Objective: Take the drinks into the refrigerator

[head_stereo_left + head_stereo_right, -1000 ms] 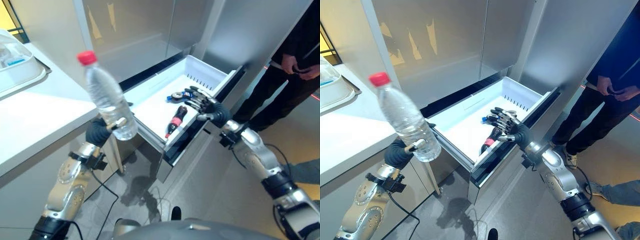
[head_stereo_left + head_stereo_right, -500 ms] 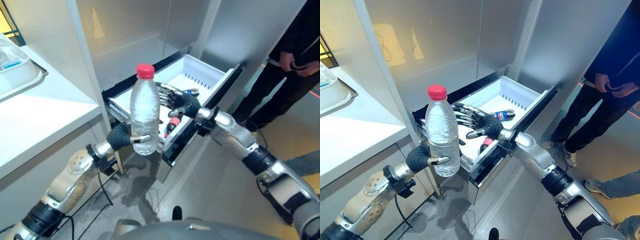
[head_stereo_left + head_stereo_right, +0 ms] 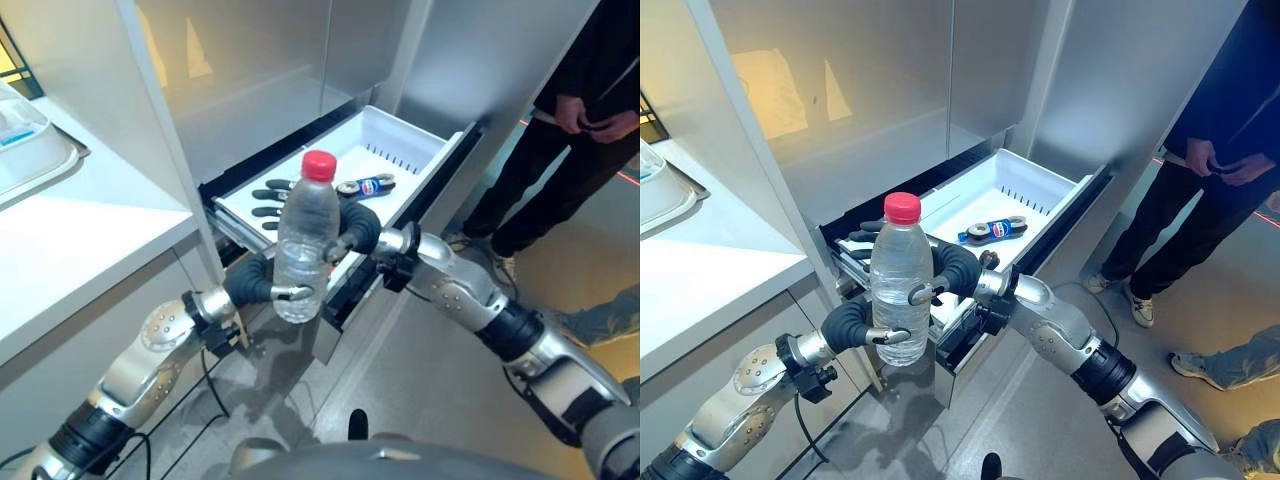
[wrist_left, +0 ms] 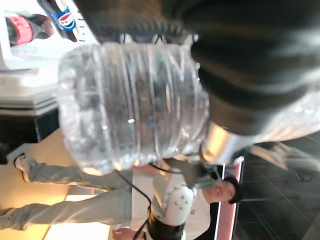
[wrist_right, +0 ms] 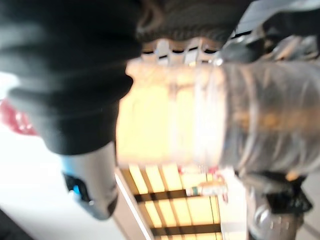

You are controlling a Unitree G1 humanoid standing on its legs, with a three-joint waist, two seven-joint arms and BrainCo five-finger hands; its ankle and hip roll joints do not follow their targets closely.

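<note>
A clear water bottle [image 3: 305, 235] with a red cap stands upright in my left hand [image 3: 255, 285], whose fingers curl round its lower part in front of the open white refrigerator drawer [image 3: 440, 165]. My right hand [image 3: 358, 230] reaches across from the right and cups the same bottle: straight fingers [image 3: 268, 196] spread behind it, the thumb in front. The bottle [image 5: 200, 115] lies close against that palm. A dark cola bottle with a blue label [image 3: 365, 186] lies in the drawer. Beside it lies a second one with a red label [image 4: 22, 27].
Steel refrigerator doors [image 3: 260, 70] rise behind the drawer. A white counter [image 3: 80, 230] with a white tray [image 3: 30, 140] is at my left. A person in dark clothes [image 3: 580, 110] stands to the right of the drawer.
My left hand has carried the bottle rightwards and upright to the front of the drawer. My right hand has left the drawer's front and come leftwards round the bottle.
</note>
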